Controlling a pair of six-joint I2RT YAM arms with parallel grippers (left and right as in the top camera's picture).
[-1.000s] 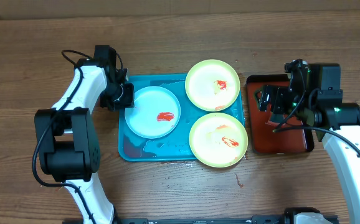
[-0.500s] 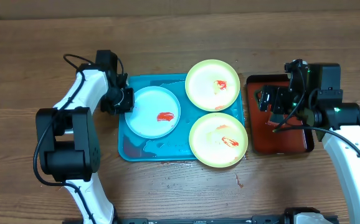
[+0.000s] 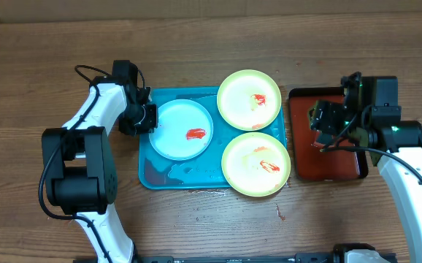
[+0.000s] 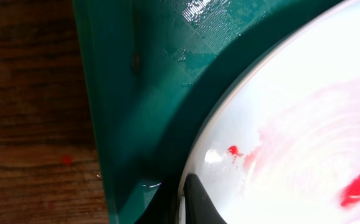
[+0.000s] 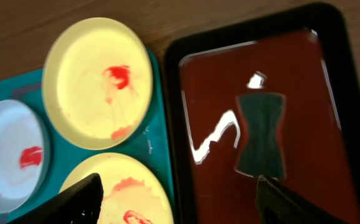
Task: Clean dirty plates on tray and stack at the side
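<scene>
Overhead straight down over table [image 3: 211, 44], left wrist very close — right wrist higher, all share the tray [image 3: 182, 176]

A pale plate [image 4: 292, 93] (wet, smeared with red sauce) lies in the turquoise tray [image 4: 142, 93], the left claw [image 4: 183, 210] closed on its rim with 2 dark fingers showing, wooden tabletop [image 4: 30, 93] alongside.

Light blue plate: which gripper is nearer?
Left. The left gripper is at the left rim of the light blue plate, jaws shut on it; the right gripper hangs over the dark red tray.
</scene>
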